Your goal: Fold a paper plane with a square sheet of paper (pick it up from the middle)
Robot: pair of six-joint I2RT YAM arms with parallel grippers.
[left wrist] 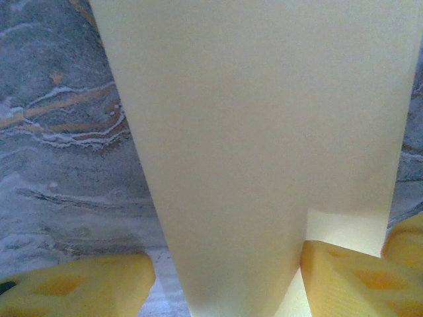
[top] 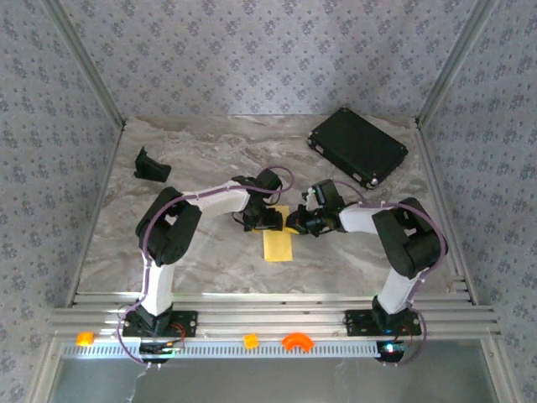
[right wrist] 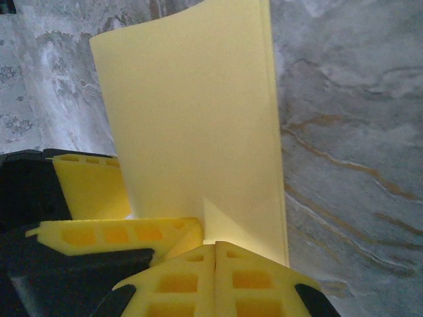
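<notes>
Top external: we log the square sheet of paper (top: pixel 278 242), pale yellow and folded to a narrow strip, at mid-table between the two arms. Its far end sits under the left gripper (top: pixel 266 220) and the right gripper (top: pixel 295 223), which meet nearly tip to tip. Any marking on the black case (top: pixel 359 147) is too small for us to read. Left wrist view: that gripper's yellow fingers (left wrist: pixel 79 287) stand wide apart with the sheet (left wrist: pixel 264 145) rising between them, so the jaws are open and nothing is clamped. Right wrist view: the two yellow pads (right wrist: pixel 178 281) press together along one seam, pinching the sheet's lower edge (right wrist: pixel 198 132); we read this gripper as closed on the paper. The sheet's right edge runs straight and shows stacked layers, while its upper left corner curls. On the marble table (top: pixel 210 159), open room lies left of the sheet and on the near side as far as the slotted rail (top: pixel 268 315). The case sits at the far right corner and a small black bracket (top: pixel 151 166) at far left, both well apart from the paper. Orange pieces (top: pixel 295 341) lie on the near ledge past the rail.
</notes>
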